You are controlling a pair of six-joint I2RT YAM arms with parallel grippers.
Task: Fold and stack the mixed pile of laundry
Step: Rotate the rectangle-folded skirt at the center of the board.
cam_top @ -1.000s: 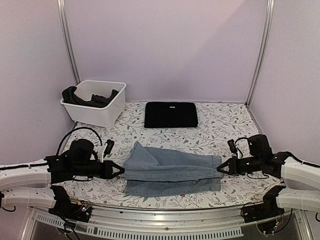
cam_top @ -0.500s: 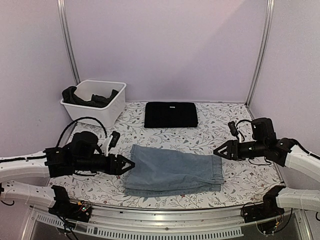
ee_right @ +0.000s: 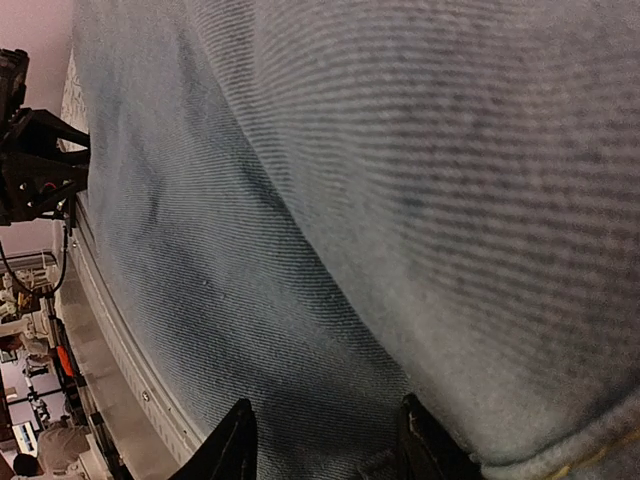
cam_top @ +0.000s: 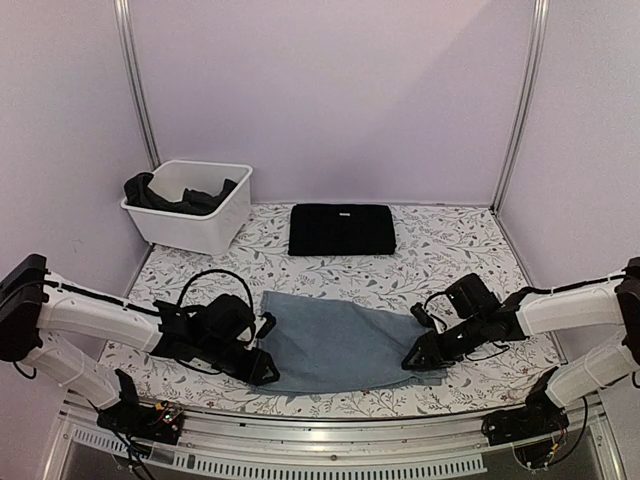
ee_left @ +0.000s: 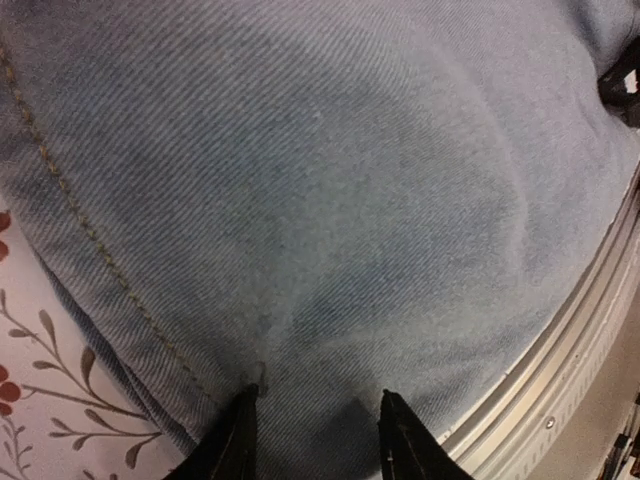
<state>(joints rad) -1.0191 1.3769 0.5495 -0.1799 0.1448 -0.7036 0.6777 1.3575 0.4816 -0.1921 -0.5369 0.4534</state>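
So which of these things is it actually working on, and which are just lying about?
Part of the job:
- light blue jeans, spread at the front

Just there:
- folded black cloth, behind them
- dark clothes in the bin
- white bin itself
- flowered table cover

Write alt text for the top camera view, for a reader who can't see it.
Two robot arms reach down to the near corners of folded light blue jeans on a floral-patterned table, the left gripper and right gripper each with jaws parted at the denim. Behind lie a folded black cloth and a white bin holding dark clothes.
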